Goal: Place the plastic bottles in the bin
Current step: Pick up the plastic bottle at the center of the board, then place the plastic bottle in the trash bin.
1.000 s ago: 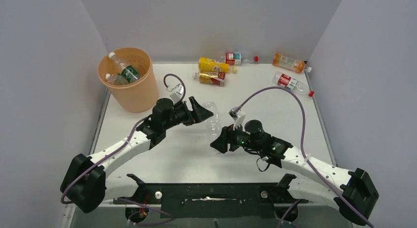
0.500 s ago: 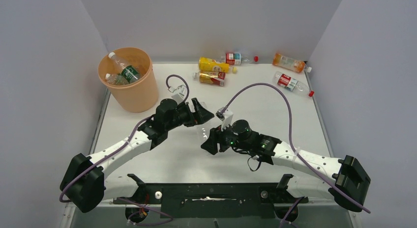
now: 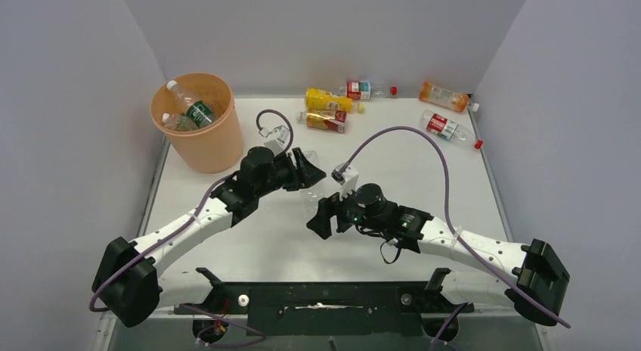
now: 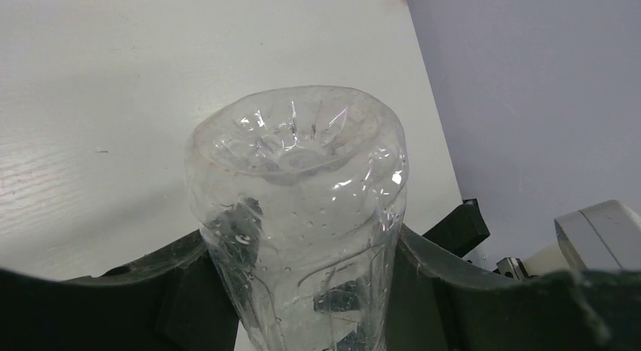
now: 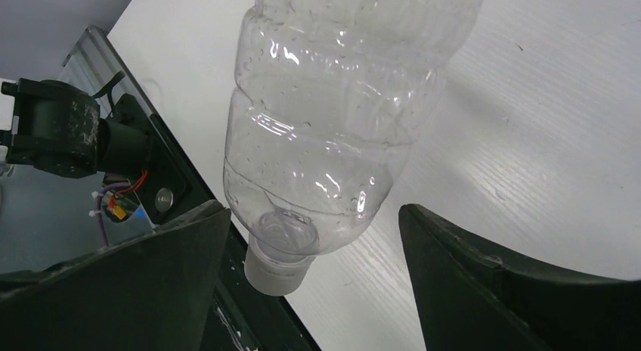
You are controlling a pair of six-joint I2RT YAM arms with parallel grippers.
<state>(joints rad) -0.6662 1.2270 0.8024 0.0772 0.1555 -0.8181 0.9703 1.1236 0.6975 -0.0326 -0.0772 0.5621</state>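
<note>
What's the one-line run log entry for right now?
left gripper: shut on clear bottle | right gripper: open beside its cap end | bin: holds other bottles

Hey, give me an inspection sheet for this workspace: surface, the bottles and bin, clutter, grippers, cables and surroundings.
Surface: white table, bare in the middle.
Job's things: peach bin at the far left with at least two bottles inside; five bottles lying near the far edge; one clear bottle between the arms.
Clutter: nothing seen.
Grippers: left gripper shut on the clear bottle near its base end; right gripper open, jaws either side of the cap end, not touching.
Cables: purple cables loop above both wrists.
Surroundings: grey walls on three sides; black mounting rail at the near edge.
</note>
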